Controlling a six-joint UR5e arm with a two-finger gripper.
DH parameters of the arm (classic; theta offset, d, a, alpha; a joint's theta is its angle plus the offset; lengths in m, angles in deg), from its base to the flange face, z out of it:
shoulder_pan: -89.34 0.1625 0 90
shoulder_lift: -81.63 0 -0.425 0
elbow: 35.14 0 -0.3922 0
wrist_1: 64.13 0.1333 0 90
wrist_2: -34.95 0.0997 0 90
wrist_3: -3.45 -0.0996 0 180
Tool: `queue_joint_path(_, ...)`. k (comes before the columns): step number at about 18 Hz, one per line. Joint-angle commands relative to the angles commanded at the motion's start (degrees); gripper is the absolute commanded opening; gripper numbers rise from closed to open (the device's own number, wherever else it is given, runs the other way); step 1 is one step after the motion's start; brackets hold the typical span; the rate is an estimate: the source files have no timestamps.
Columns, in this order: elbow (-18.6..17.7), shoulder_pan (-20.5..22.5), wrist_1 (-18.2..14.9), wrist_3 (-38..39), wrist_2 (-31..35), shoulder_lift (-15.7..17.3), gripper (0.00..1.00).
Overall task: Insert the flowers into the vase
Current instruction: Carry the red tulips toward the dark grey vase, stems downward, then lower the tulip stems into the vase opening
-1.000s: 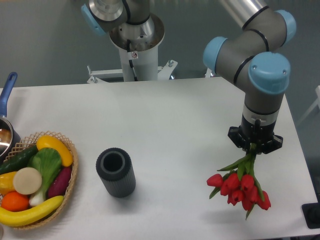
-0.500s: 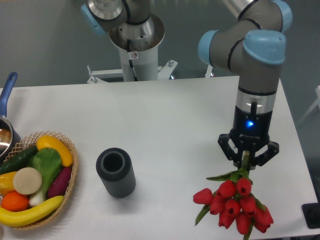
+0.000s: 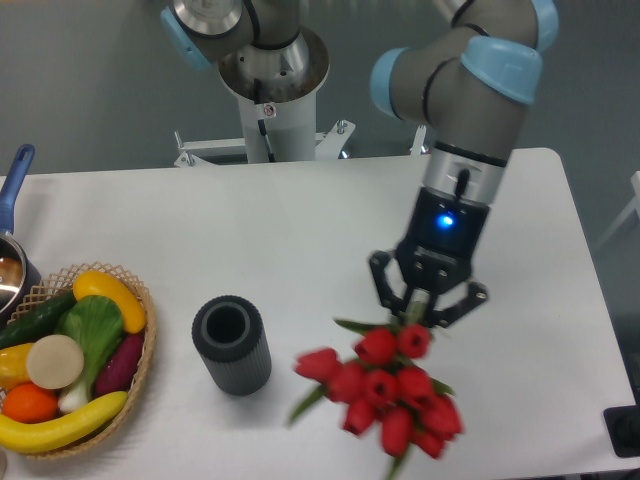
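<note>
My gripper is shut on the green stems of the flowers, a bunch of red tulip heads hanging toward the camera, slightly blurred. They are held above the table, right of the vase. The vase is a short dark grey ribbed cylinder standing upright with its open mouth up, at the front left of centre. The bunch is apart from the vase, roughly a hand's width to its right. The stem ends are hidden between the fingers.
A woven wicker basket with toy fruit and vegetables sits at the front left. A pot with a blue handle is at the left edge. The robot base stands at the back. A dark object sits at the front right corner.
The gripper has moved left across the table with the flowers, from the right edge toward the vase. The wrist has tilted, and the bunch now swings toward the camera.
</note>
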Motion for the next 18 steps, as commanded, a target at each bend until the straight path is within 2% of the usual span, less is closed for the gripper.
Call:
queue_joint_path(2, -2.0, 0.3, 1.5, -0.2, -2.7, 1.1, 0.00)
queue_joint_path(7, -2.4, -1.3, 1.5, -0.4, -4.3, 2.1, 0.00)
queue_joint_path(10, -3.8, -1.8, 2.8, -0.6, -13.5, 1.9, 0.00)
queue_joint_path(18, -2.9, -6.7, 3.2, -1.1, -16.3, 0.7, 0.00)
